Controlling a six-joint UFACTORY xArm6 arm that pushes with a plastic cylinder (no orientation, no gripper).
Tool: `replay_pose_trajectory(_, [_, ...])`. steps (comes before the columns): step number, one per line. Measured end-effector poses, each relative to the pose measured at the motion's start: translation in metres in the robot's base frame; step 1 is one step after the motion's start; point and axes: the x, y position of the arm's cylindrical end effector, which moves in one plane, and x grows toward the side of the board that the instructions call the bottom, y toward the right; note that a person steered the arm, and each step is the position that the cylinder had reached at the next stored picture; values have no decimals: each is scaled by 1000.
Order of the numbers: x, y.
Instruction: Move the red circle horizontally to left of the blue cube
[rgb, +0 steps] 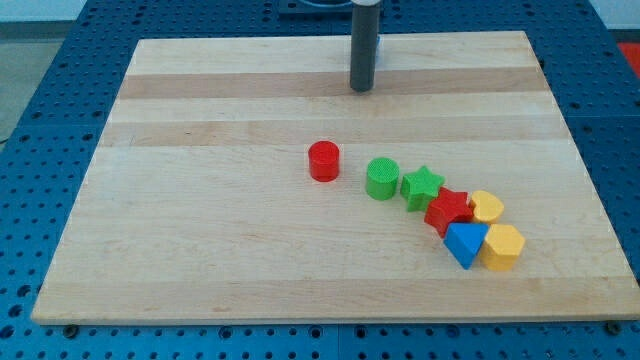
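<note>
The pale wooden board lies on a blue perforated table. The dark straight rod ends in my tip, near the board's top edge; it is a bare rod with no pincer, so there is nothing to spread or press.

Well below my tip toward the view's right sit the blue triangular block, yellow hexagonal block, red star block, green star block, green cylinder and yellow heart-like block, clustered.

The red circle stands alone, below my tip, slightly toward the view's left.
</note>
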Motion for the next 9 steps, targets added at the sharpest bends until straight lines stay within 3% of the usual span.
replay_pose_trajectory(4, [2,-6])
replay_pose_trajectory(6, [7,-62])
replay_pose_trajectory(9, [21,-95])
